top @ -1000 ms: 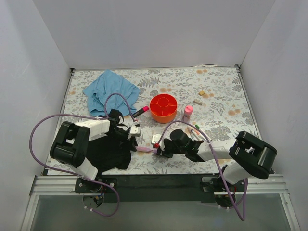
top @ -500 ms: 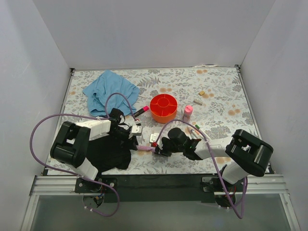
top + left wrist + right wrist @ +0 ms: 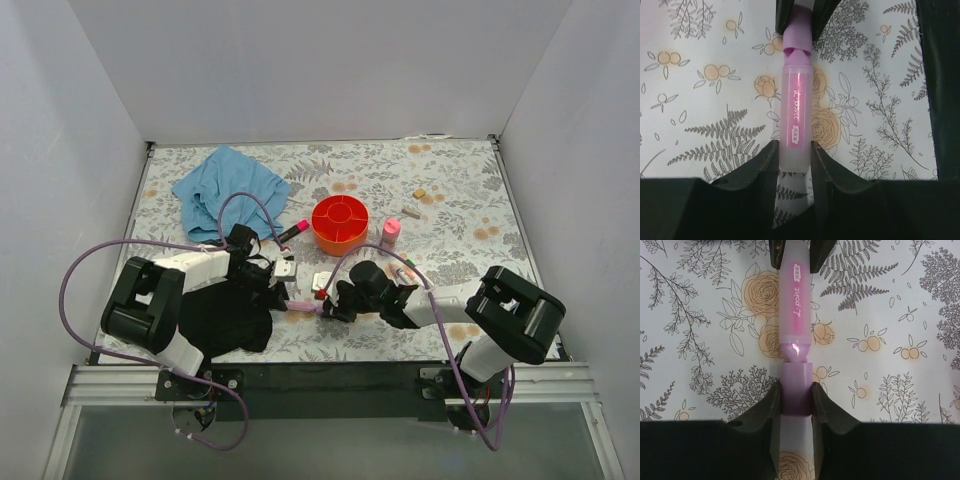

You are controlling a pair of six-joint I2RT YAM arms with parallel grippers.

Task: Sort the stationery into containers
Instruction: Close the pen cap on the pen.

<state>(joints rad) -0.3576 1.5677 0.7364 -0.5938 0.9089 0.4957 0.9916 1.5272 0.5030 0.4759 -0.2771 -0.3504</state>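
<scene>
Left claw (image 3: 793, 150): closed on the clear end of the pink stick (image 3: 794, 117). Both fingers press its sides, with no gap showing.
Right claw (image 3: 796, 396): clamped on the lilac cap (image 3: 796, 385) at the stick's other end, one finger on each flank.
Pink stick: stretched straight between the two claws, which face each other tip to tip. It is low over the flowered table (image 3: 455, 170) near the front edge, just right of the black cloth (image 3: 225, 322).
Contact with table: I cannot tell whether the stick rests on the table or hangs just above it.
Cap and barrel: from the right wrist, a short, narrow pink neck shows between the cap and the frosted barrel. White lettering runs along the barrel.
Orange bowl (image 3: 320, 232): round and divided inside, standing behind the claws toward the middle of the table, apart from both.
Pink highlighter (image 3: 292, 232): lies slantwise just left of the bowl.
Small pink bottle (image 3: 390, 233): upright just right of the bowl.
White markers (image 3: 410, 266): lie by the right arm's forearm and are partly hidden by it. The count is unclear.
Blue cloth (image 3: 228, 185): crumpled at the back left, well away from the claws.
Left arm: reaches across the black cloth from the left.
Right arm: lies low along the table from the right.
</scene>
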